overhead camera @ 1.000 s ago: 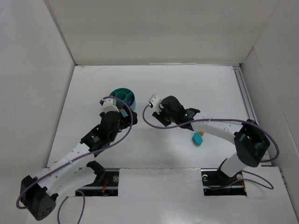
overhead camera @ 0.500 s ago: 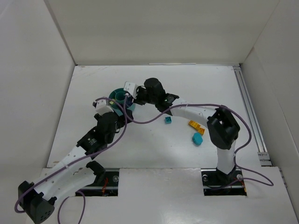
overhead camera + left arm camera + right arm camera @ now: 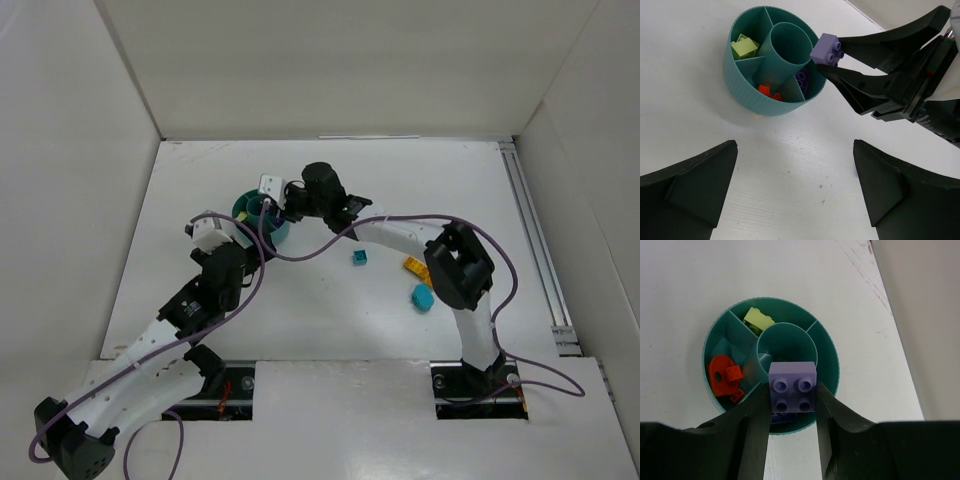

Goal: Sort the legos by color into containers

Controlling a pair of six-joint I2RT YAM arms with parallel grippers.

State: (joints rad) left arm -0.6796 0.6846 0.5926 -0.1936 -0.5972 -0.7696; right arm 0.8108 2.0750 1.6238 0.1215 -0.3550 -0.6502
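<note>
The round teal dish point(image 3: 250, 205) point(image 3: 747, 97) point(image 3: 771, 299) stands left of the table's centre. My right gripper point(image 3: 278, 200) point(image 3: 791, 390) point(image 3: 826, 55) hovers over the dish's near-right rim, shut on a lilac brick point(image 3: 792, 387) point(image 3: 826, 49). Directly below it a purple brick point(image 3: 802, 77) point(image 3: 782, 419) lies in a compartment. Other compartments hold a yellow-green brick point(image 3: 745, 47) point(image 3: 759, 317) and orange pieces point(image 3: 767, 91) point(image 3: 722, 377). My left gripper point(image 3: 240, 240) point(image 3: 795, 145) is open over bare table just in front of the dish, with nothing between its fingers.
Loose on the table to the right lie a small teal brick point(image 3: 359, 258), a yellow-orange piece point(image 3: 416, 267) and a rounded teal piece point(image 3: 423, 297). White walls enclose the table on three sides. The right arm's cable hangs over the middle.
My right arm has swung left from the table's middle to above the dish, carrying the lilac brick. The left gripper has drawn back slightly and stays open.
</note>
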